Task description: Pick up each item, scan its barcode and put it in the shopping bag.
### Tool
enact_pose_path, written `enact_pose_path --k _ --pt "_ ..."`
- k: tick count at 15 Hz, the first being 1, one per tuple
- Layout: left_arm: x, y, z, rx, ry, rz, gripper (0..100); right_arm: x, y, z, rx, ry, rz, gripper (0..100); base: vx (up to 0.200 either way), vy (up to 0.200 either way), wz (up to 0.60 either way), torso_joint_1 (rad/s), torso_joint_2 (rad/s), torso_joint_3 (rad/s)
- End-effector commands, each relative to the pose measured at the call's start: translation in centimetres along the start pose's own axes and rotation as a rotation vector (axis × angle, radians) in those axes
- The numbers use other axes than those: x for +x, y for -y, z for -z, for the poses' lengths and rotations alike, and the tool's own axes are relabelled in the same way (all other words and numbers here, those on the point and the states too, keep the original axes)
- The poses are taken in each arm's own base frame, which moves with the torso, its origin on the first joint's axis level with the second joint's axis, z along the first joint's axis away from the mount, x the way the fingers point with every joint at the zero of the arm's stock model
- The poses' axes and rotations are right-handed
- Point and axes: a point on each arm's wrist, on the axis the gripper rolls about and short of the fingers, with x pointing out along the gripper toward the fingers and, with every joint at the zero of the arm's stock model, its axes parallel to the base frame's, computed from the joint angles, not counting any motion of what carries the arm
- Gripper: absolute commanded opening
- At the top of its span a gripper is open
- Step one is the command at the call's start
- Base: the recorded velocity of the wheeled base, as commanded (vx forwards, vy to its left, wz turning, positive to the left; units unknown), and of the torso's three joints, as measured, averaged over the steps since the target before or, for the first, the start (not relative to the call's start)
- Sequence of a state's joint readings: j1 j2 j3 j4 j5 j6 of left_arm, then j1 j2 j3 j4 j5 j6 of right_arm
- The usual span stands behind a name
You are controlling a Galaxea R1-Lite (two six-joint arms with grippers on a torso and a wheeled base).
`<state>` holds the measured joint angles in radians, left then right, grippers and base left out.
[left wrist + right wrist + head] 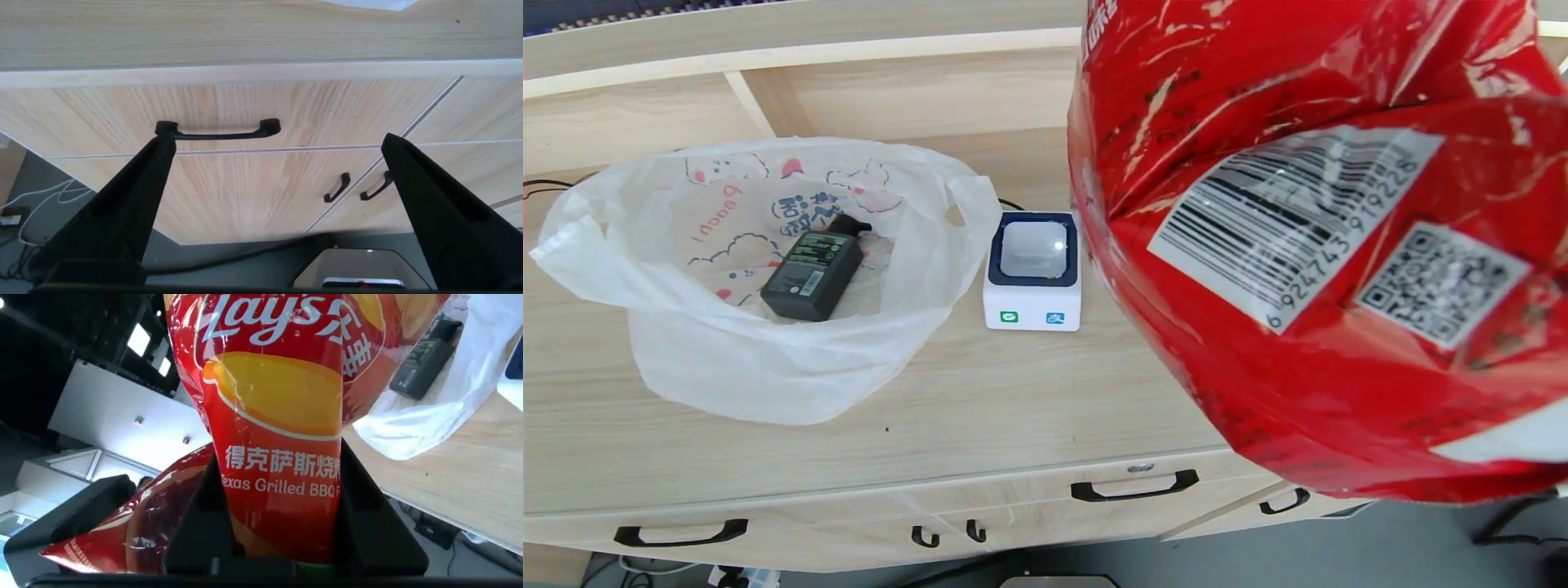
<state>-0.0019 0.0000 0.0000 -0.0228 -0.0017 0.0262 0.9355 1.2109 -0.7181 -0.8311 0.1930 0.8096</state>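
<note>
One pack of chips (1307,359), clamped in the right fingers (368,523), turns its barcode (1290,224) away from the scanner (1033,273), so tilt it face-down above it; left fingers (122,212) gape apart.

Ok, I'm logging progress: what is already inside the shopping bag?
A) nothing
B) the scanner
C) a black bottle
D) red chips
C: the bottle lies in the bag, while the chips are clamped in the right end effector and the scanner stands beside the bag.
</note>
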Motion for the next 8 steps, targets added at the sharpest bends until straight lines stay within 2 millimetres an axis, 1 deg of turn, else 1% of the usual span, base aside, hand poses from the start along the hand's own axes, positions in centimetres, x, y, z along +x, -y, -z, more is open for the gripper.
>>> enact_pose_path --k 1,4,8 --pt "0.01 0.0 -0.01 0.0 -0.001 -0.001 100 0.55 -0.39 0.72 0.025 -0.024 -0.04 0 0.0 0.0 0.0 0.0 0.0 0.0" --pt "0.01 0.0 -0.01 0.008 -0.001 -0.001 100 1.01 -0.39 1.08 0.046 -0.034 -0.053 0 0.0 0.0 0.0 0.0 0.0 0.0" --pt "0.01 0.0 -0.01 0.018 -0.001 -0.001 100 0.95 -0.44 1.49 0.054 -0.051 -0.059 0 0.0 0.0 0.0 0.0 0.0 0.0"
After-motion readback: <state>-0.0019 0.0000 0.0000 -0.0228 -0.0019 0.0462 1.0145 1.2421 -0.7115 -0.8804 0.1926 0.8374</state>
